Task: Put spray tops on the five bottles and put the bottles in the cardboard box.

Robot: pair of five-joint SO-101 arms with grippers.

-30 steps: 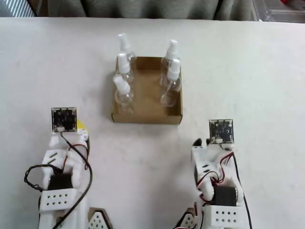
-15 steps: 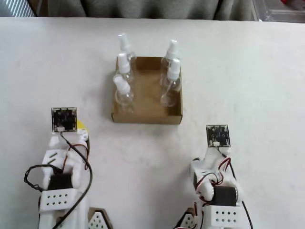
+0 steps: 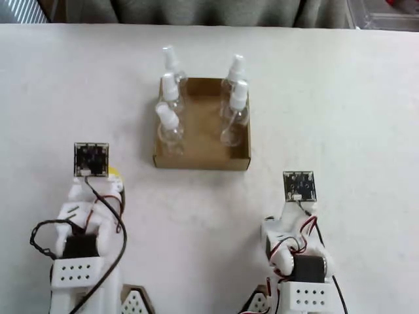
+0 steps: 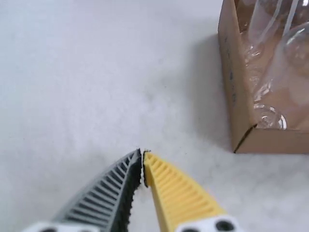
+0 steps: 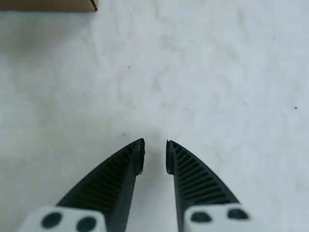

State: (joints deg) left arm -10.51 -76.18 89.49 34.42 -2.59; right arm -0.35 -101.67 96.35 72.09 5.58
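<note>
Ahead of left tool [image 4: 143,155], pinched closed and empty, and right tool [image 5: 154,155], narrowly parted: cardboard box [image 3: 201,161] holding five topped bottles [image 3: 169,127], apart from both.

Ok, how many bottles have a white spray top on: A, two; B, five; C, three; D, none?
B: in the high view, five bottles at the cardboard box each carry a white spray top.
</note>
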